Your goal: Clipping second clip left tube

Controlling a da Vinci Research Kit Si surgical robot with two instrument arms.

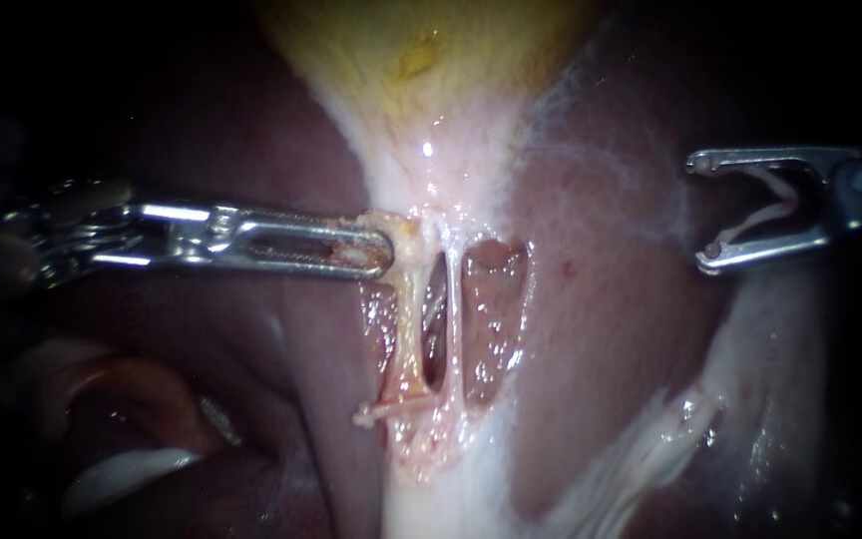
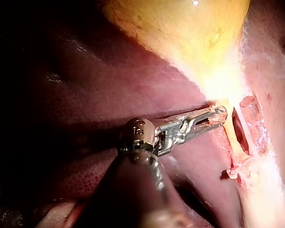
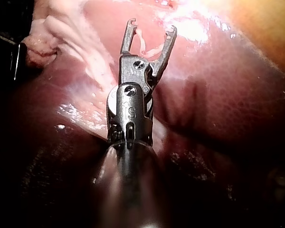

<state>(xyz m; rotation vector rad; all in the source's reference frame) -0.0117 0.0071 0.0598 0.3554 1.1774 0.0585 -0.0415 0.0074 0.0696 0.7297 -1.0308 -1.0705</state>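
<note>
Coming in from the left, my left instrument (image 1: 379, 250) (image 2: 221, 115) lies almost level across the liver (image 1: 601, 329), and its two long slotted jaws lie together, clamped on the upper end of the left tube (image 1: 412, 329) (image 2: 232, 137), where that tube runs into the pale neck below the gallbladder (image 1: 421, 50) (image 2: 180, 28).

My right instrument (image 1: 702, 212) (image 3: 152, 26) hangs well apart from the tubes, out over the liver on the right. Its jaws stand wide apart, yet a pale, V-shaped clip (image 1: 755, 225) (image 3: 152, 48) sits between them and touches both, so they are holding it. From the right wrist camera the jaw tips hover above the liver surface; I cannot tell whether they touch it.

Beyond the left jaws, the left tube hangs as a yellowish strand, taut and nearly upright. Just beside it stands the thinner, whiter right tube (image 1: 454, 319), with a dark slit between the two. A closed clip crosses the lower end of the left tube. Raw, wet liver shows on both sides of the tubes.

Farthest off, the yellow gallbladder fills the upper middle of the endoscope view, narrowing down toward the tubes.
</note>
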